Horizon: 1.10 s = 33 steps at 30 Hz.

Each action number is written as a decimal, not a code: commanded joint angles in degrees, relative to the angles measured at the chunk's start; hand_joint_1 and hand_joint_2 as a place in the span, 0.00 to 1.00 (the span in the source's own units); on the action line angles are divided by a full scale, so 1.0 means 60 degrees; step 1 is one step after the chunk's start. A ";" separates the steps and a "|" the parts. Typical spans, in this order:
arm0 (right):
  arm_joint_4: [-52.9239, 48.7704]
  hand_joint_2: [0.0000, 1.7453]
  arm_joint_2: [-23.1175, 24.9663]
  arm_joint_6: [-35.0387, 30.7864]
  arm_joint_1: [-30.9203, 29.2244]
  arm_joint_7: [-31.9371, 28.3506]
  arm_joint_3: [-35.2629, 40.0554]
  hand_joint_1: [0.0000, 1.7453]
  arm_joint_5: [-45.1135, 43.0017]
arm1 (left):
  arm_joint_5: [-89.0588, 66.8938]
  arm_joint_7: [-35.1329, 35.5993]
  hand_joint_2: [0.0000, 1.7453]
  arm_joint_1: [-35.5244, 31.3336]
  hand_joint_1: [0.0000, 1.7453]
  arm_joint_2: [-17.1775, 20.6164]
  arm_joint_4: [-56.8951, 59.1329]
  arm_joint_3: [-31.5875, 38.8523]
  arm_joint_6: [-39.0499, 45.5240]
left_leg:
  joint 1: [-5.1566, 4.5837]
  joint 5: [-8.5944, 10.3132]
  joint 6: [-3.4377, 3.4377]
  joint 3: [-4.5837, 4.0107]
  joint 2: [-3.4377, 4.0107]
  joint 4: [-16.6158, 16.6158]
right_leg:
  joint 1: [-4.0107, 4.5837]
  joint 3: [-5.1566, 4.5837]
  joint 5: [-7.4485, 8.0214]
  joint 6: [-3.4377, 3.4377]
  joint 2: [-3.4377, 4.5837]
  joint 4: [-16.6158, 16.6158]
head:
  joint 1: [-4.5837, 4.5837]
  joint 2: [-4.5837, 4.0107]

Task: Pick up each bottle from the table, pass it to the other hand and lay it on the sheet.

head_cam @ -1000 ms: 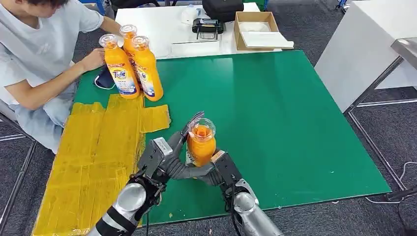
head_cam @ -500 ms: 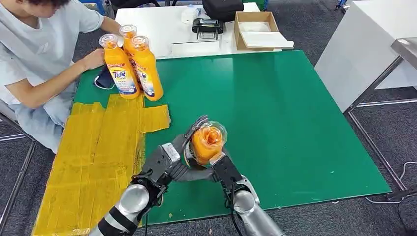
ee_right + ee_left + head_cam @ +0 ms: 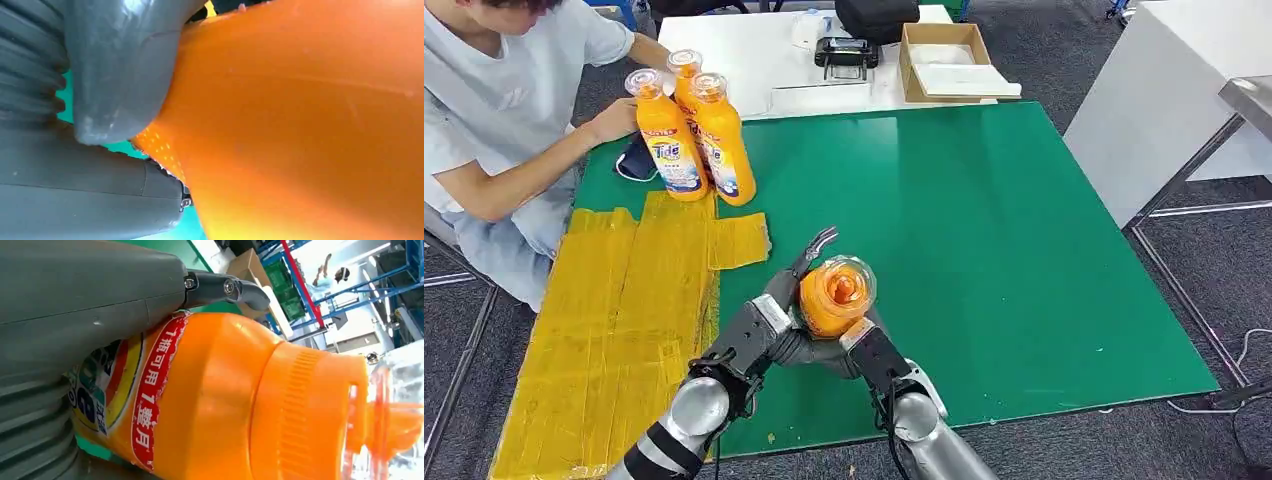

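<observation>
An orange detergent bottle (image 3: 834, 296) with a clear cap is held above the green table (image 3: 1024, 260), its cap tipped toward the camera. My left hand (image 3: 769, 320) wraps it from the left and my right hand (image 3: 869, 352) holds it from below right. The left wrist view shows the bottle (image 3: 240, 400) with its red label against my left hand (image 3: 75, 315). In the right wrist view my right hand (image 3: 110, 65) presses on the bottle's orange body (image 3: 310, 125). Three more orange bottles (image 3: 686, 130) stand at the far left. The yellow sheet (image 3: 624, 320) lies on the left.
A person (image 3: 504, 110) sits at the far left with a hand by the standing bottles and a dark object (image 3: 636, 160). Behind the green table, a white table holds a cardboard box (image 3: 949, 60) and a black device (image 3: 846, 52).
The bottle has tipped further so its cap faces the camera and has shifted slightly left. Both hands stayed around it.
</observation>
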 commanded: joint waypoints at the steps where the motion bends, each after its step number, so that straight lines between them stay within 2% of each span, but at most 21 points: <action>1: 0.0871 1.00 -0.0124 0.0092 -0.0419 0.0018 0.0546 1.00 -0.0019 | 0.0890 0.0005 1.00 -0.0072 0.00 0.0057 0.0149 0.0105 -0.0251 | 0.0011 -0.0016 -0.0021 0.0033 0.0008 0.0001 | 0.0012 0.0034 -0.0010 -0.0017 0.0001 -0.0005 | 0.0004 0.0000; 2: 0.1047 1.00 -0.0084 0.0092 -0.0430 0.0039 0.0565 1.00 -0.0038 | 0.1049 -0.0012 1.00 -0.0047 0.00 0.0048 0.0099 0.0136 -0.0251 | 0.0014 -0.0025 -0.0030 0.0052 0.0012 0.0002 | 0.0016 0.0052 -0.0017 -0.0024 0.0002 -0.0006 | 0.0000 0.0000; 3: 0.1140 1.00 -0.0059 0.0074 -0.0428 0.0043 0.0552 1.00 -0.0057 | 0.1139 -0.0018 1.00 -0.0010 0.96 0.0034 0.0062 0.0145 -0.0245 | 0.0009 -0.0014 -0.0019 0.0033 0.0011 -0.0003 | 0.0010 0.0032 -0.0008 -0.0016 0.0005 -0.0008 | 0.0003 0.0000; 4: 0.1211 1.00 -0.0050 0.0048 -0.0423 0.0037 0.0552 1.00 -0.0075 | 0.1143 -0.0019 1.00 0.0013 1.00 0.0054 0.0025 0.0107 -0.0250 | 0.0013 -0.0026 -0.0028 0.0050 0.0014 0.0002 | 0.0014 0.0049 -0.0017 -0.0023 0.0004 -0.0005 | 0.0000 0.0000; 12: 0.1240 1.00 -0.0071 0.0019 -0.0406 0.0030 0.0493 1.00 -0.0116 | 0.1292 -0.0022 1.00 0.0054 1.00 0.0042 0.0049 0.0083 -0.0251 | 0.0005 -0.0008 -0.0014 0.0019 0.0002 -0.0002 | 0.0006 0.0018 -0.0006 -0.0012 -0.0003 -0.0005 | 0.0000 0.0000; 14: 0.1240 1.00 -0.0071 0.0019 -0.0406 0.0030 0.0493 1.00 -0.0116 | 0.1292 -0.0022 1.00 0.0054 1.00 0.0042 0.0049 0.0083 -0.0251 | 0.0017 -0.0035 -0.0036 0.0061 0.0005 0.0011 | 0.0018 0.0063 -0.0029 -0.0030 -0.0008 0.0002 | 0.0000 0.0000; 15: 0.1240 1.00 -0.0071 0.0019 -0.0406 0.0030 0.0493 1.00 -0.0116 | 0.1292 -0.0022 1.00 0.0054 1.00 0.0042 0.0049 0.0083 -0.0251 | 0.0009 -0.0012 -0.0019 0.0027 0.0000 0.0000 | 0.0010 0.0027 -0.0010 -0.0016 -0.0006 -0.0004 | 0.0000 0.0000; 33: 0.1194 1.00 -0.0151 -0.0132 -0.0249 0.0069 0.0119 1.00 -0.0321 | 0.1934 -0.0075 1.00 0.0121 1.00 -0.0021 -0.0007 0.0334 0.0070 | 0.0014 -0.0024 -0.0030 0.0045 -0.0008 0.0006 | 0.0016 0.0047 -0.0022 -0.0024 -0.0019 -0.0002 | 0.0000 0.0000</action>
